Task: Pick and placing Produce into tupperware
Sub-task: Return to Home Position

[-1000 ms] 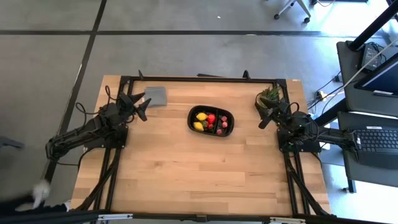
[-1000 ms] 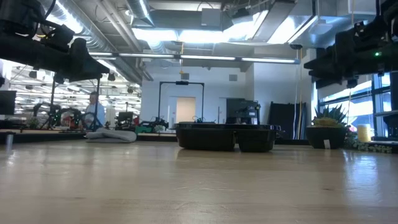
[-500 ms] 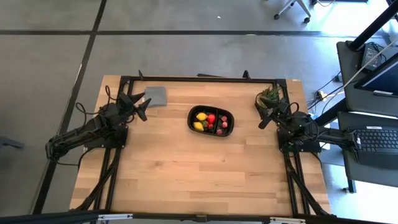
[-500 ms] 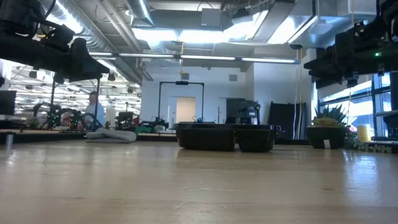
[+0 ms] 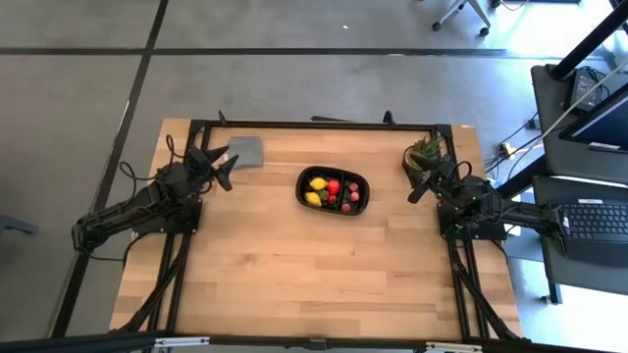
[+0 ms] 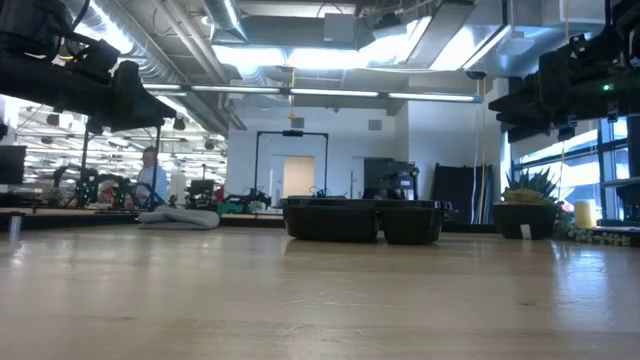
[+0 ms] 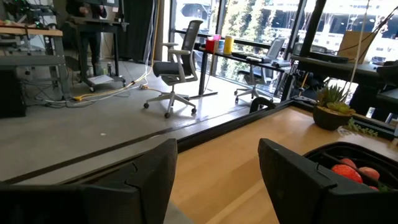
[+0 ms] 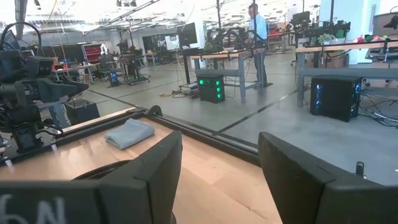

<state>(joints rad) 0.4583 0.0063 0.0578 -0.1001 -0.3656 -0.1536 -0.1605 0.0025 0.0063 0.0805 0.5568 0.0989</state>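
Tupperware (image 5: 335, 192), a glossy black oval tray w/ inner dividers, sits on the wooden table (image 5: 294, 265), about midway btwn left and right and toward the far half. The produce (image 5: 334, 186) lies inside it: two yellow lemon-like pcs at the left end, a red strawberry-like pc in the middle, small pink and dark bits toward the right.

Left gripper (image 5: 226, 165) hovers over the table's far-left area, well apart from the tray. Its fingers (image 7: 298, 180) are spread w/ a clear gap and nothing btwn them. Just beside it, on the far side, lies a folded grey cloth (image 5: 245, 151).

Right gripper (image 5: 424, 179) hangs over the far-right area, also well apart from the tray, fingers likewise spread and empty. A small potted plant (image 5: 423, 154) stands at the far-right corner, just beside that gripper.

Low view shows both arms raised off the tabletop, w/ the tray resting flat btwn them. In the room beyond the table, a person (image 6: 152, 180) shows at left. Office chairs (image 7: 177, 65) stand on the floor near a window wall.
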